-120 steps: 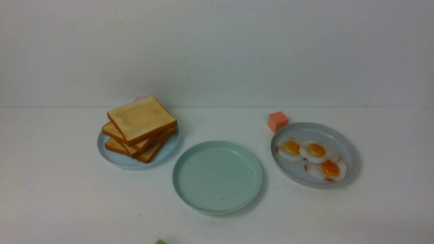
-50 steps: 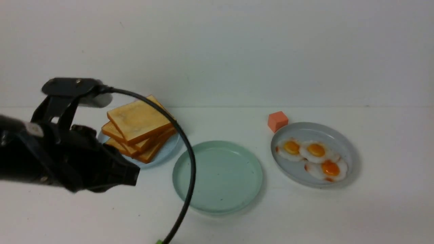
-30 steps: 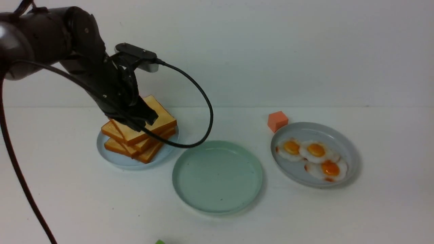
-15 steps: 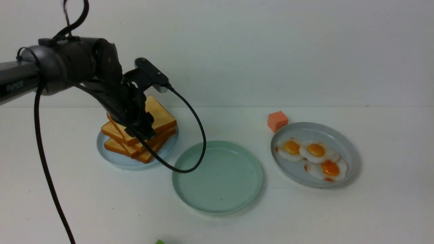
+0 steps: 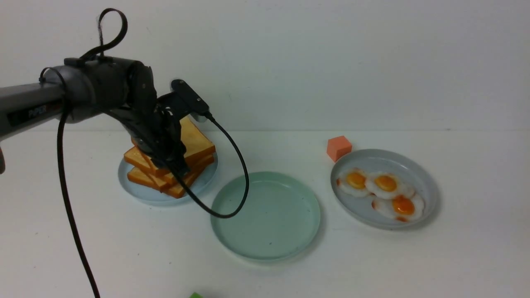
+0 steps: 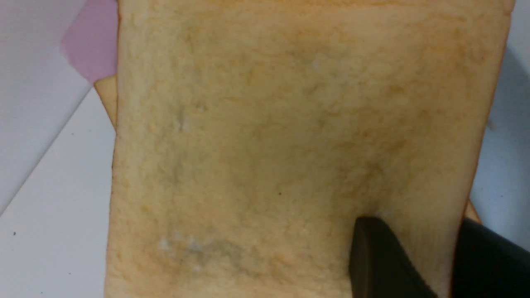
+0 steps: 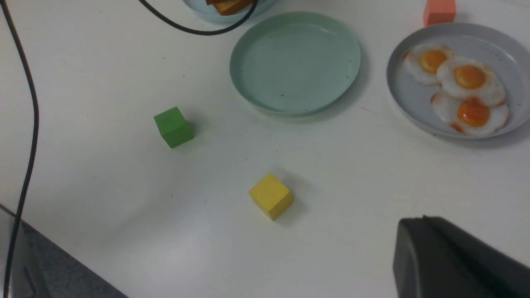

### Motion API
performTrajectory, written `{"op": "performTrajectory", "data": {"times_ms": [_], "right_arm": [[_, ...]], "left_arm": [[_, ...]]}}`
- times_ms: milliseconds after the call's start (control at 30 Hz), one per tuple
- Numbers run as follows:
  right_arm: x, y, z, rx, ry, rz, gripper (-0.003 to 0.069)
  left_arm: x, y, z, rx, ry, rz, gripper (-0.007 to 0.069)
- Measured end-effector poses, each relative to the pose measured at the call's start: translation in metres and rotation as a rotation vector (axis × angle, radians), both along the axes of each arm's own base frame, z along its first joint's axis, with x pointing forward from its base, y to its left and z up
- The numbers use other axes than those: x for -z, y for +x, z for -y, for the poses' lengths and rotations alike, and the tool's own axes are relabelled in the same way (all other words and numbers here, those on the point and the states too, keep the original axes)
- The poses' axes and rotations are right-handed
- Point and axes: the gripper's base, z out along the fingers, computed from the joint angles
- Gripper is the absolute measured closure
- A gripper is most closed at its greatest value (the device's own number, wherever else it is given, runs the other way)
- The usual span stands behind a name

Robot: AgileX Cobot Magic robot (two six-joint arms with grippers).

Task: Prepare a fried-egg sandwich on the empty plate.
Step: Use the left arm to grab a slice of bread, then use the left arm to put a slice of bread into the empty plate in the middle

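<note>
Step in hand was taking the first toast slice (image 5: 198,140)
Left gripper (image 5: 179,164) straddled its edge, hold unclear; next needed firm closing, then lifting.

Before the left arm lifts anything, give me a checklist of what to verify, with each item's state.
1. Left claw at the top toast slice: ok, one finger on its top face, the other past its edge.
2. Grip closed on that slice: cannot tell.
3. Mint-green plate empty: ok.
4. Cable clear of that plate: cannot tell; its loop hangs by the rim.
5. Fried eggs ready: ok, three on the blue-grey plate.
6. Right claw out of the way: ok, shut, back from the plates.
</note>
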Motion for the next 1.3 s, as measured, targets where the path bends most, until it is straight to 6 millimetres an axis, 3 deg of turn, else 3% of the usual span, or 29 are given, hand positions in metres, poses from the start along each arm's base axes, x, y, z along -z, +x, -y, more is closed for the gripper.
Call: {"op": "performTrajectory", "data": {"times_ms": [233, 367, 400, 433, 533, 667, 733, 767, 833, 967, 1133, 1300], "right_arm": [[0.0, 0.0, 0.0, 0.0, 0.0, 0.001, 0.0642], [0.0, 0.0, 0.0, 0.0, 0.0, 0.001, 0.0642], [0.0, 0.0, 0.0, 0.0, 0.0, 0.001, 0.0642], [0.0, 0.0, 0.0, 0.0, 0.0, 0.001, 0.0642], [0.0, 0.0, 0.0, 0.0, 0.0, 0.001, 0.064], [0.0, 0.001, 0.001, 0.009, -0.016, 0.006, 0.0637], [0.001, 0.001, 0.002, 0.013, -0.024, 0.008, 0.0637], [0.001, 0.001, 0.002, 0.013, -0.024, 0.008, 0.0637], [0.001, 0.001, 0.002, 0.014, -0.026, 0.009, 0.0634], [0.001, 0.001, 0.002, 0.014, -0.026, 0.008, 0.0631], [0.001, 0.001, 0.002, 0.016, -0.029, 0.009, 0.063], [0.001, 0.001, 0.002, 0.016, -0.029, 0.009, 0.0629]], "left_arm": [[-0.013, -0.004, 0.0, -0.007, -0.006, 0.022, 0.0424], [-0.052, -0.015, -0.003, -0.019, -0.031, 0.093, 0.0536], [-0.054, -0.016, -0.003, -0.019, -0.033, 0.098, 0.054], [-0.073, -0.022, -0.003, -0.021, -0.051, 0.134, 0.0552], [-0.103, -0.037, -0.004, -0.038, -0.099, 0.166, 0.0552], [-0.118, -0.062, 0.011, -0.032, -0.139, 0.165, 0.0552], [-0.114, -0.084, 0.034, 0.028, -0.144, 0.147, 0.0552], [-0.115, -0.087, 0.036, 0.035, -0.146, 0.147, 0.0552], [-0.092, -0.116, 0.072, 0.141, -0.134, 0.076, 0.0552], [-0.053, -0.146, 0.103, 0.248, -0.097, 0.005, 0.0552], [-0.034, -0.155, 0.125, 0.324, -0.09, 0.028, 0.0552], [-0.018, -0.15, 0.135, 0.342, -0.095, 0.041, 0.0552]]}}
